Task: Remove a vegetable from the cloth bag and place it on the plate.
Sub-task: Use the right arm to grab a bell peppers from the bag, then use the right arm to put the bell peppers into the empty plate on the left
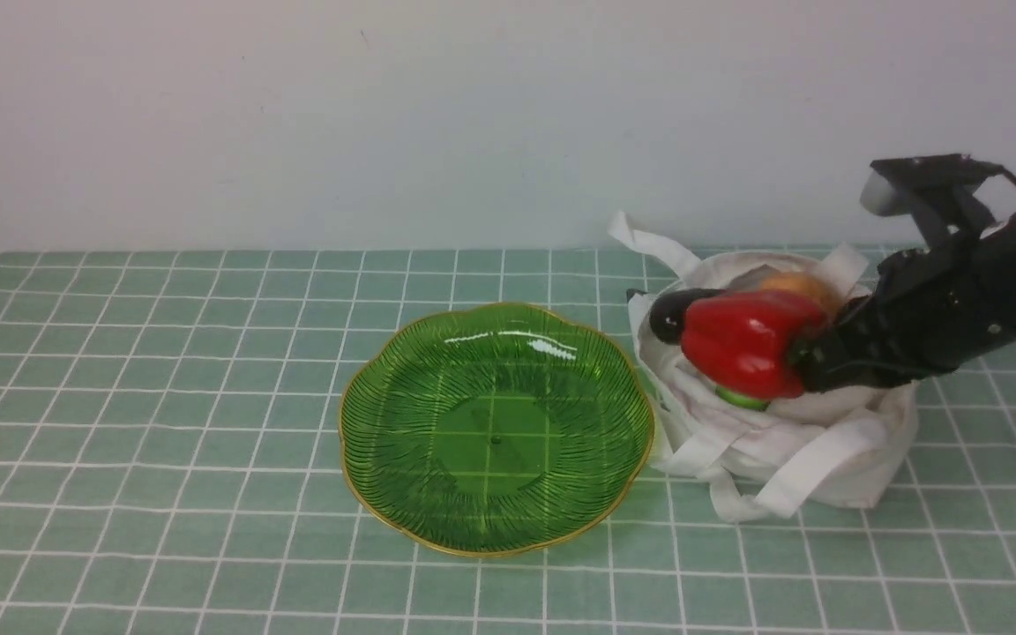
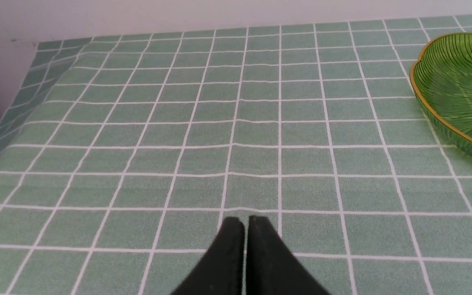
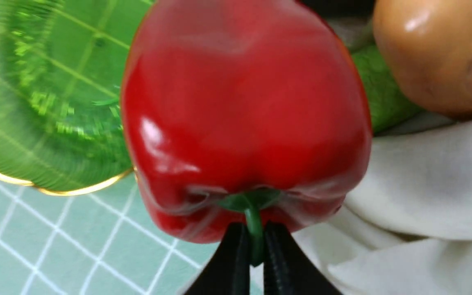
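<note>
Table (image 1: 164, 397) covered in green checked cloth (image 2: 236, 135), white grid lines; green glass plate (image 1: 495, 428) lies flat on it, just ahead of the right gripper (image 1: 797, 357) jaws; white cloth bag (image 1: 825, 459) sits beneath those jaws, beside the plate; plate well apart from the left gripper (image 2: 246, 223) jaws.

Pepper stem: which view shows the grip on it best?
Right wrist view: the right tool pinches the green stem in close-up. Front view shows the pepper but hides its stem. Left wrist view shows neither, only part of the plate.

The red pepper (image 1: 742, 342) is glossy and smooth. The green plate (image 1: 384, 414) looks like shiny ribbed glass, gilt-rimmed; the cloth bag (image 1: 825, 450) is matt, creased fabric
</note>
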Motion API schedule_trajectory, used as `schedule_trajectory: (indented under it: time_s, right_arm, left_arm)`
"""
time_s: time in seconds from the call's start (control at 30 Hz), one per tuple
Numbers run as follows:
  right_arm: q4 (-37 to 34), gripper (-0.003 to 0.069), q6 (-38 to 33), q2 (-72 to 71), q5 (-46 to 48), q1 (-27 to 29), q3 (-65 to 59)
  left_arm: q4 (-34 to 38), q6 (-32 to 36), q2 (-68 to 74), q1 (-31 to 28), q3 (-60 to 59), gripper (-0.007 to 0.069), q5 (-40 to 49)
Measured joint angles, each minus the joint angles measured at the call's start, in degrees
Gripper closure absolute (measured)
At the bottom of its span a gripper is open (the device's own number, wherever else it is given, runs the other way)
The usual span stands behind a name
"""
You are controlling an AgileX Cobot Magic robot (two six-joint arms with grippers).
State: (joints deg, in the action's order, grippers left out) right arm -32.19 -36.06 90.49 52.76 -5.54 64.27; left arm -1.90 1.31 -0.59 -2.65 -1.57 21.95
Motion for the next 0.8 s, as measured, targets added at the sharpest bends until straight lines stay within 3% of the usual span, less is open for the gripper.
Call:
schedule_trajectory:
  time_s: [0.23,0.3,0.37,0.63,0.8]
  right_arm:
    - [-3.56,0.0642,0.99,-5.36,4.16,-0.91,0.0]
    - [-5.14,0.0642,0.91,-5.96,4.16,-2.54,0.0]
    - [-7.35,0.0642,0.57,-6.09,3.16,-7.69,0.0]
    - [-9.0,0.0642,0.22,2.88,-15.28,-22.75,0.0]
    - [-9.86,0.062,0.33,11.51,-29.37,-27.27,0.0]
  left_arm:
    - [0.0,0.0,0.0,0.0,0.0,0.0632,0.0]
    - [0.0,0.0,0.0,0.0,0.0,0.0632,0.0]
    - [0.0,0.0,0.0,0.0,0.0,0.0632,0.0]
    - [0.0,0.0,0.0,0.0,0.0,0.0632,0.0]
    - [0.0,0.0,0.0,0.0,0.0,0.0632,0.0]
